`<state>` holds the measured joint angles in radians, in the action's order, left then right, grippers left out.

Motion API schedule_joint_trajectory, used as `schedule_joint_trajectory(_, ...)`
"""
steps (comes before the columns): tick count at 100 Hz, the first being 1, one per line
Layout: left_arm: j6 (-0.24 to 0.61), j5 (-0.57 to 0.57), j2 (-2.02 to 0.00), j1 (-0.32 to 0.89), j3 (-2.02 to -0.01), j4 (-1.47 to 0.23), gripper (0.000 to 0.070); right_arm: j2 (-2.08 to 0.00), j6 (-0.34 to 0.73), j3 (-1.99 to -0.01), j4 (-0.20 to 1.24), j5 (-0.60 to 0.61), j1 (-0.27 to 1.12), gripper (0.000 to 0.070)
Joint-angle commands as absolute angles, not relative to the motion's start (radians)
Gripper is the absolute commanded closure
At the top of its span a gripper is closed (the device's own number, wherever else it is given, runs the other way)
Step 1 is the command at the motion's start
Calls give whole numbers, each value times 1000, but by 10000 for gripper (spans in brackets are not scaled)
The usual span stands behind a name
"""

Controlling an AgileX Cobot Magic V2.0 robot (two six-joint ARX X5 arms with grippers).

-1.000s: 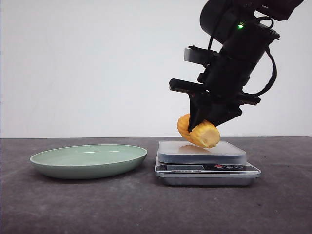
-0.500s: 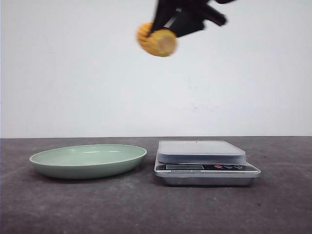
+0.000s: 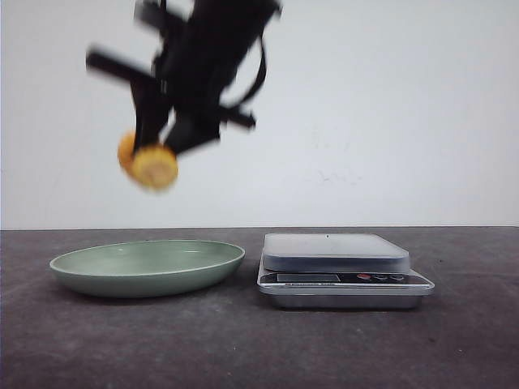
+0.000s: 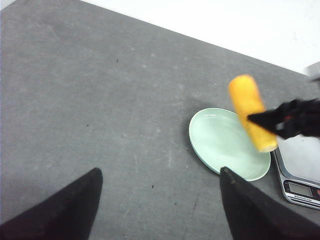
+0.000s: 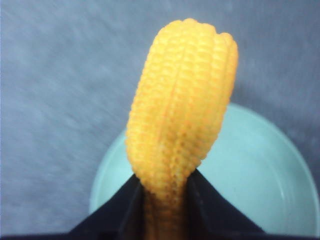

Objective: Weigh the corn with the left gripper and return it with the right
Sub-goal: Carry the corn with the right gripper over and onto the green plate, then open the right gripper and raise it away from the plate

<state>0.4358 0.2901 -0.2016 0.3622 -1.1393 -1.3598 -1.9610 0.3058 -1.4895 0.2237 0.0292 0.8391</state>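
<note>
We are carrying the corn (image 3: 151,164) high above the green plate (image 3: 146,267), pinched in our right gripper (image 5: 165,192). Our left gripper (image 4: 160,200) is hanging spread wide, holding nothing. Releasing from this height, we are risking a bounce off the plate.

Lighting was bright and even. The right gripper (image 3: 154,158) and corn (image 3: 150,164) were motion-blurred in front view; the corn's background was soft.
</note>
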Motion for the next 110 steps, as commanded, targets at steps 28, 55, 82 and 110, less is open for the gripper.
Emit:
schedule_joint_trajectory(28, 424, 295, -201, 363, -1150, -1393, 264, -2083, 367, -1514, 220, 22, 837, 297)
schedule_joint_trajectory(55, 421, 294, -201, 363, -1150, -1396, 264, -2035, 342, -1514, 242, 28, 818, 0)
schedule_joint_trajectory(82, 381, 294, -201, 363, -1150, -1396, 264, -1787, 221, -1514, 440, 37, 697, 0)
schedule_joint_trajectory(110, 348, 295, -201, 363, -1150, -1390, 264, -1366, 97, -1514, 699, 59, 469, 57)
